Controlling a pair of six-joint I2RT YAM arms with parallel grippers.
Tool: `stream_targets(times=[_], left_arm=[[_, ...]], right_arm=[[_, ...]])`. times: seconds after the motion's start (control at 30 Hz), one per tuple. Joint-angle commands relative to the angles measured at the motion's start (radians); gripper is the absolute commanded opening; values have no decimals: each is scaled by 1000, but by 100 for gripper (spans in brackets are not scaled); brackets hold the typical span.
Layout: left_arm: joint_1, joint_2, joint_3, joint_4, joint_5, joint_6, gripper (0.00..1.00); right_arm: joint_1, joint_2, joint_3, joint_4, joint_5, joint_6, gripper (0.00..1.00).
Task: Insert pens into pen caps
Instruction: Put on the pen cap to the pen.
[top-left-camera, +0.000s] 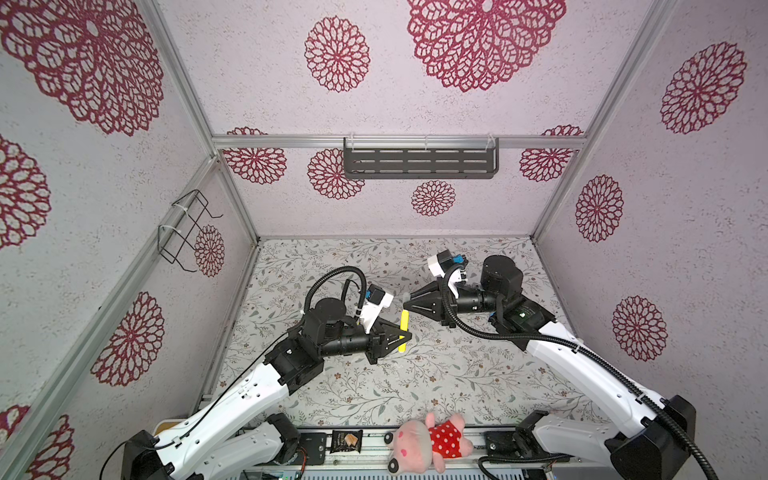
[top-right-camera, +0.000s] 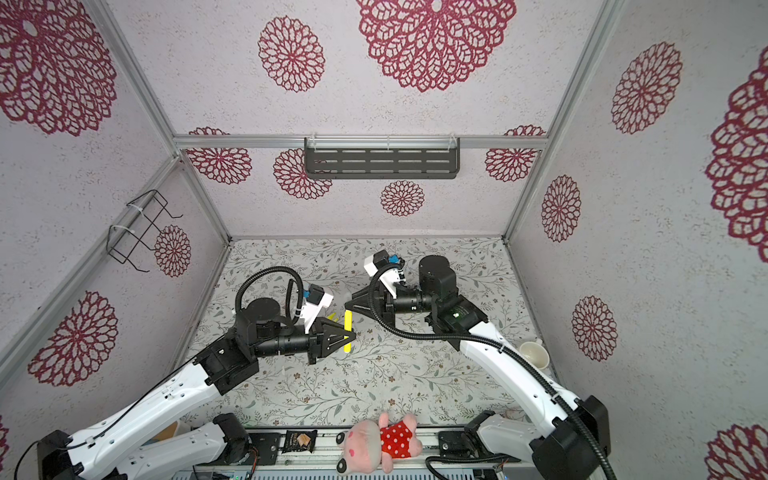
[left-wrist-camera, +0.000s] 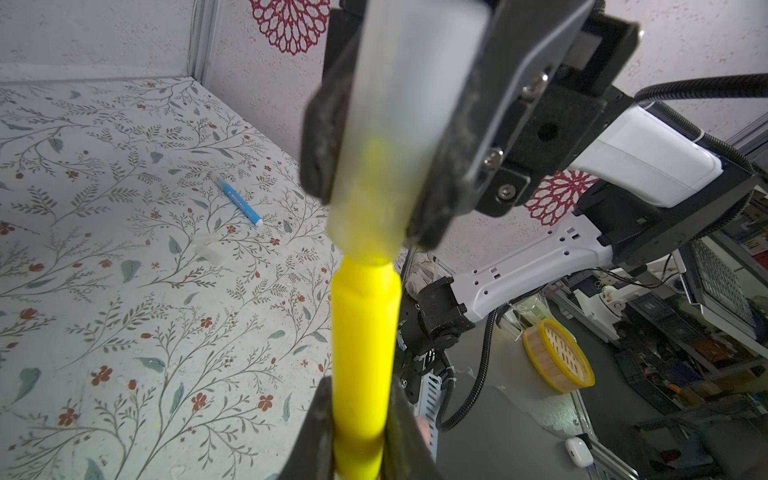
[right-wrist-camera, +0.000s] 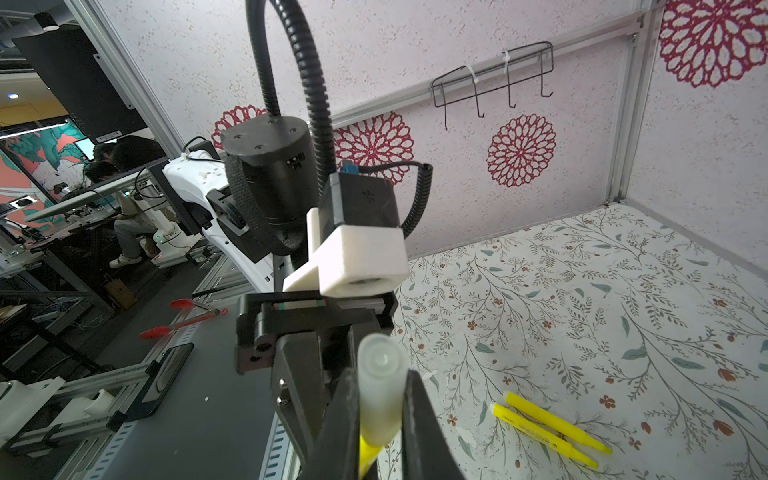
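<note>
**Yellow pen (left-wrist-camera: 363, 332) tip inside pen cap (left-wrist-camera: 395, 124)**

Pinches yellow pen mid-barrel in left gripper (left-wrist-camera: 361, 436), clear of table cover (top-left-camera: 415, 386). Clamps pen cap in right gripper (left-wrist-camera: 374, 210), nose to nose with left. Leaves bare barrel spanning the gap between grippers.

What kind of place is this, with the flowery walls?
Probably a robot lab's test booth, not a home: a left arm and right arm work inside a papered metal frame, and people sit outside it.

Pink plush toy (top-left-camera: 428, 442) lies on front rail (top-left-camera: 376, 451) beside dark snack packet (top-left-camera: 346, 441); slotted shelf (top-left-camera: 419, 163) on back wall (top-left-camera: 374, 216), wire rack (top-left-camera: 185, 230) on side wall (top-left-camera: 124, 270).
</note>
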Motion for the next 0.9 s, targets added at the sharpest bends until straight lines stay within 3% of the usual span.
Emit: stream_targets(times=[0.0, 0.17, 0.5, 0.87], left_arm=[[11, -48, 52, 285, -119, 23, 0], [-5, -40, 35, 309, -155, 34, 0], [-13, -29, 36, 305, -172, 44, 0], [-28, 0, 49, 248, -179, 61, 0]], right_arm=[[24, 1, -31, -181, -139, -13, 23], [18, -7, -22, -175, -149, -9, 33], [-20, -48, -14, -180, -162, -5, 39], [-164, -106, 73, -175, -177, 9, 44]])
